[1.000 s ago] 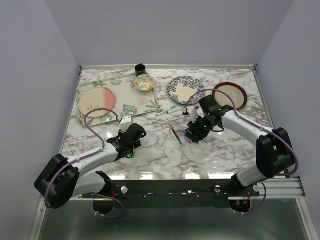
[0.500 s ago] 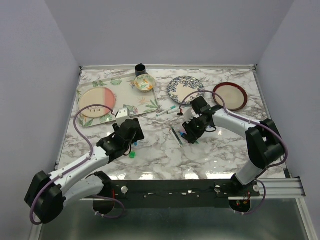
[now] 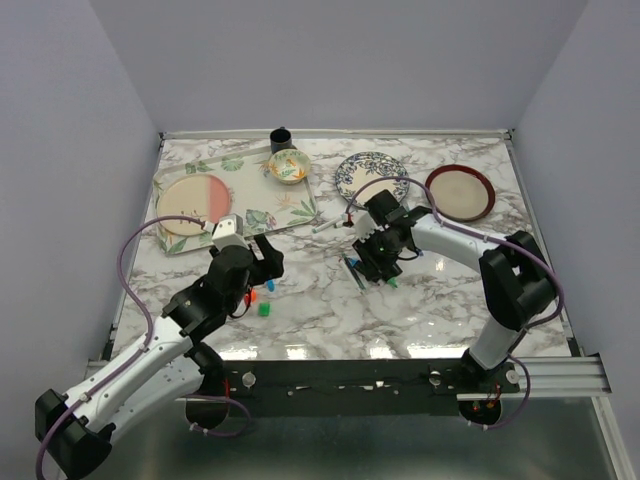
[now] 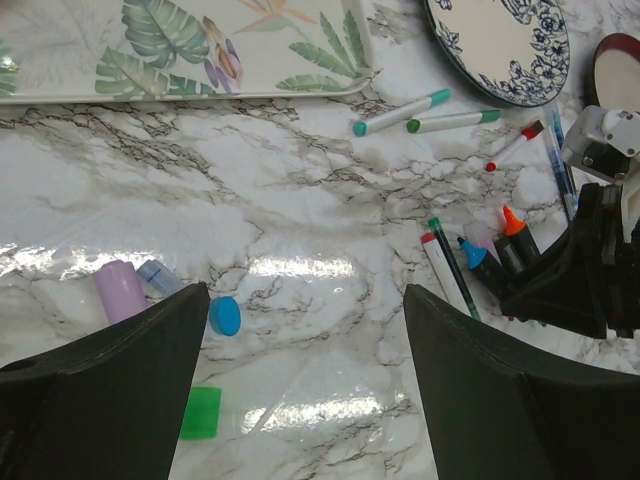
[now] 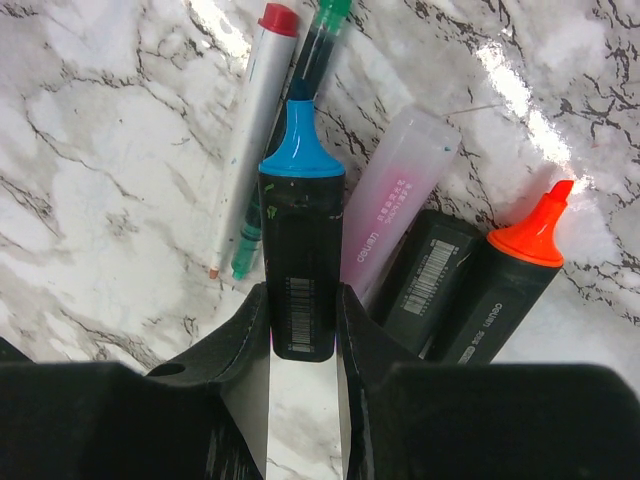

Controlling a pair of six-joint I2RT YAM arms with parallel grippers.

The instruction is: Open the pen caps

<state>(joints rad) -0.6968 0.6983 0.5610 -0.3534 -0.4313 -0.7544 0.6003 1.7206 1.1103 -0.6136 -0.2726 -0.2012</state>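
**Blue highlighter gripped at right; loose caps beside the empty left fingers**

White grey-veined marble table: leaf-printed tray at far left, blue-patterned plate at far right of centre.

Right gripper, right of centre: clenched on the barrel of a stubby black highlighter with bare blue tip, just above the marble. Just right of that: a translucent lilac highlighter piece, then a black highlighter with bare orange tip. Just left: a thin white pen with red cap, touching a thin green pen.

Left gripper, left of centre: spread wide, holding nothing, above bare marble. Loose beside one finger: lilac cap touching pale blue cap, round blue cap just right, green cap nearer.

Farther off, near the tray's edge: two white markers with teal ends.
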